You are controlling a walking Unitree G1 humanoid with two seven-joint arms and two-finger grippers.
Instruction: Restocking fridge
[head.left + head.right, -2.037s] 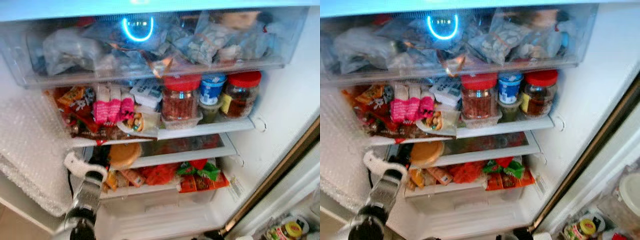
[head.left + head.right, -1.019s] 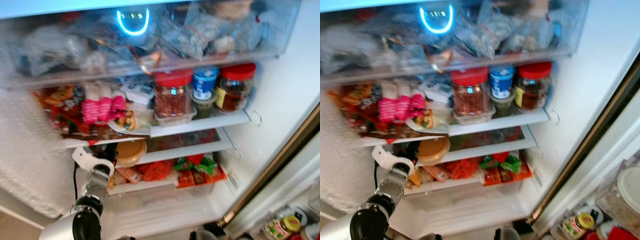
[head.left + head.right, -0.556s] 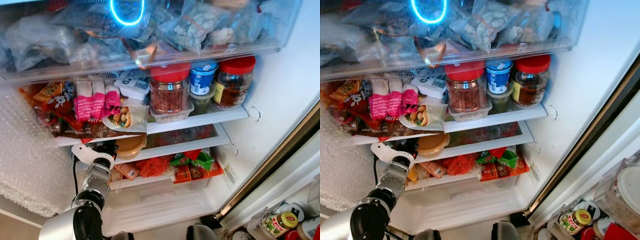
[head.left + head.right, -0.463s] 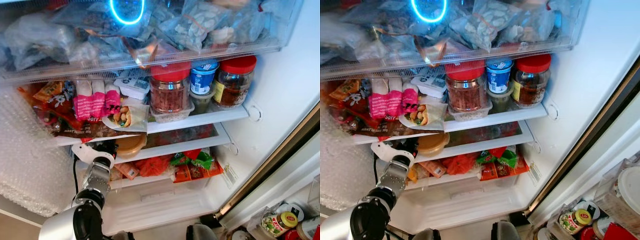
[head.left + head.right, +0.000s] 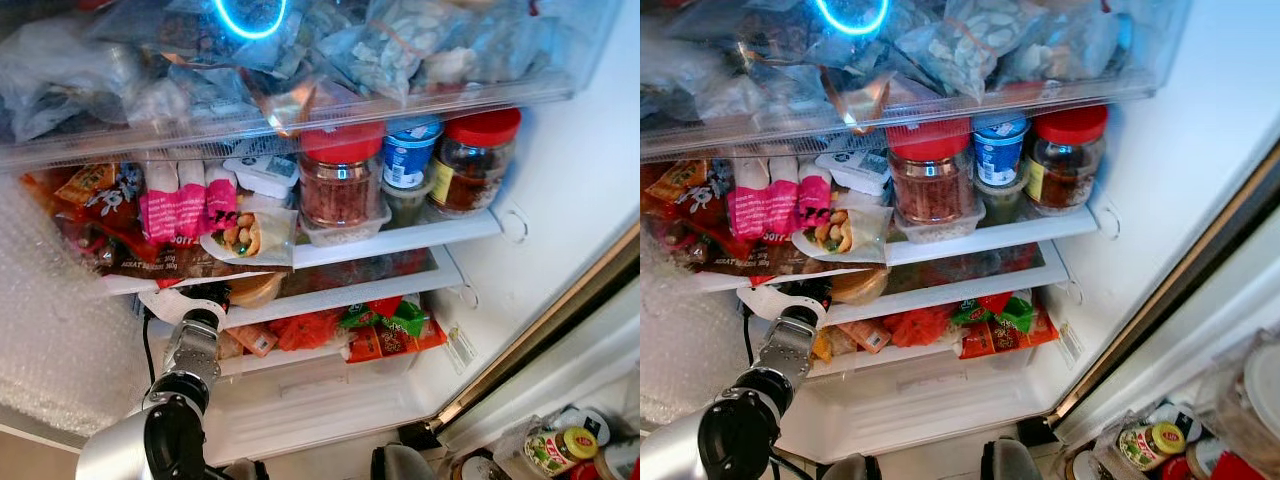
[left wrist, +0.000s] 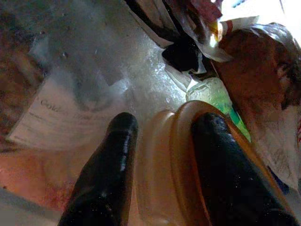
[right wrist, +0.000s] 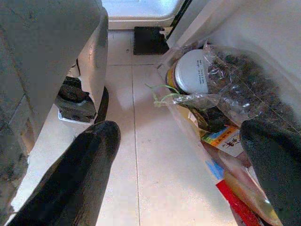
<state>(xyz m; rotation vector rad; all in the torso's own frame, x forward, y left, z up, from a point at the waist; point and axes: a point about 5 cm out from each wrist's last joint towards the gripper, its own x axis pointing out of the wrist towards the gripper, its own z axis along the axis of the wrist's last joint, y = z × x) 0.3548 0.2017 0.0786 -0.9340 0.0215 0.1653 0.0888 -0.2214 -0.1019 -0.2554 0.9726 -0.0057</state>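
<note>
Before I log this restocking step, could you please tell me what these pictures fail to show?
- Left gripper: in the eye views, the shelf hides its fingers.
- Orange lid: wrist view's edge cuts off the container below.
- Drawer bags: contents blurred behind frosted plastic.
- Floor jar: label too small.

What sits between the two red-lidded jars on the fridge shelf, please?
Between the left red-lidded jar and the right red-lidded jar stands a blue-and-white tub stacked on a greenish container, seen in both eye views.
</note>
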